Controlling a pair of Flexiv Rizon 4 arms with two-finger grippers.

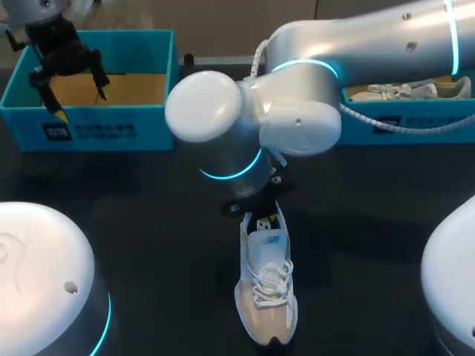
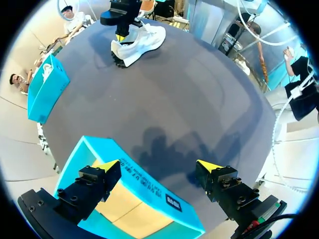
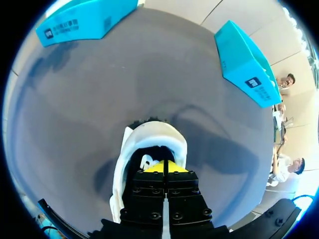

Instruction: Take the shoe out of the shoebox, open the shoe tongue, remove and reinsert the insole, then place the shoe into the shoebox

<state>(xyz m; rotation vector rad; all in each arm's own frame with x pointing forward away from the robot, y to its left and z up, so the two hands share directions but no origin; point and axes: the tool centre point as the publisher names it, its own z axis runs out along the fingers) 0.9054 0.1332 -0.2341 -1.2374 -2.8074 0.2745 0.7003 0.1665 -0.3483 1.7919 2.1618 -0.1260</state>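
Prob insole step: R gripper (image 3: 163,167) tips together inside shoe (image 1: 266,297), desk front-mid. L gripper (image 2: 158,165) apart over shoebox (image 1: 89,130). Next: push insole further in.

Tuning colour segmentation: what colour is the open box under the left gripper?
The open cardboard shoebox is turquoise outside and tan inside; the head view shows it best.

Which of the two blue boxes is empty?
The left box, below the left gripper: only bare brown floor shows. The right box holds a white shoe.
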